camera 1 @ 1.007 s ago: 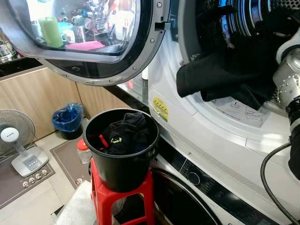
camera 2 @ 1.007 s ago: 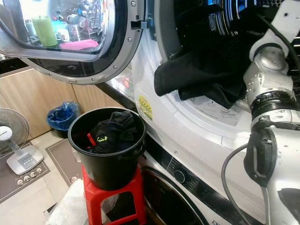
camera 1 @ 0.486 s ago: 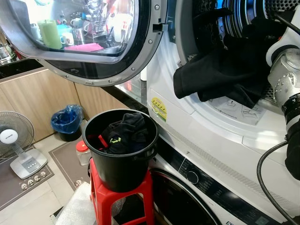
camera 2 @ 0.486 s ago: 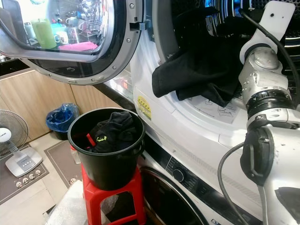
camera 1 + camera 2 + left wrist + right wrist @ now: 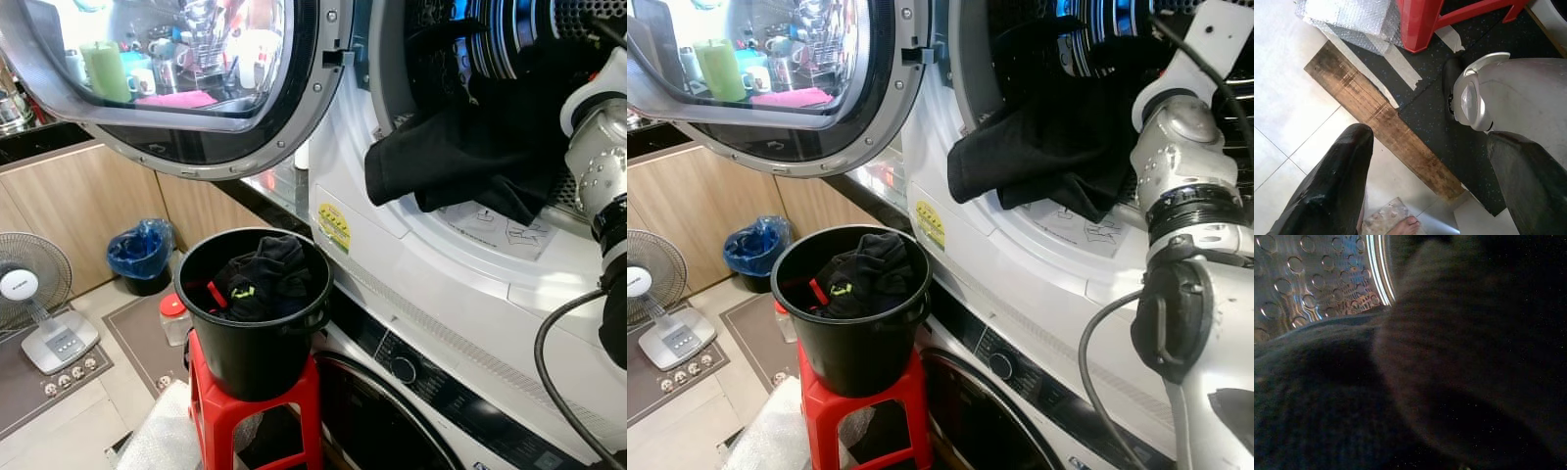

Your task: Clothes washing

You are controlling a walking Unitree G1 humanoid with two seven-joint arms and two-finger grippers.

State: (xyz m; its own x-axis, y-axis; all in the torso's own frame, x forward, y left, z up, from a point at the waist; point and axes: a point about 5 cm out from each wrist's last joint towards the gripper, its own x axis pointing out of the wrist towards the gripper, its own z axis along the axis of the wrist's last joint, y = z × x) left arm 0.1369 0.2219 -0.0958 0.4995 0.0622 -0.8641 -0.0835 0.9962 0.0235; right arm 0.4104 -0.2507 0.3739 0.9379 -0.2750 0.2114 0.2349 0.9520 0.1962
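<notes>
Fingers [image 5: 1327, 186] of the left gripper [image 5: 1435, 186] hang spread; right arm [image 5: 1181, 166] reaches into the drum [image 5: 529, 39] beside black clothing [image 5: 451, 157], grip unclear.

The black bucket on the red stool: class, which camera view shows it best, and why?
The left eye view: the black bucket stands whole with dark clothes inside, rim and stool clear. The right eye view shows the same, slightly smaller. The left wrist view catches a red stool leg; the right wrist view shows dark cloth and drum wall.

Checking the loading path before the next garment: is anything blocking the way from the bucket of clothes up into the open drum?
Partly. A black garment hangs over the drum opening's lower rim, spilling outside. The door is swung open above the bucket, clear of the opening.
</notes>
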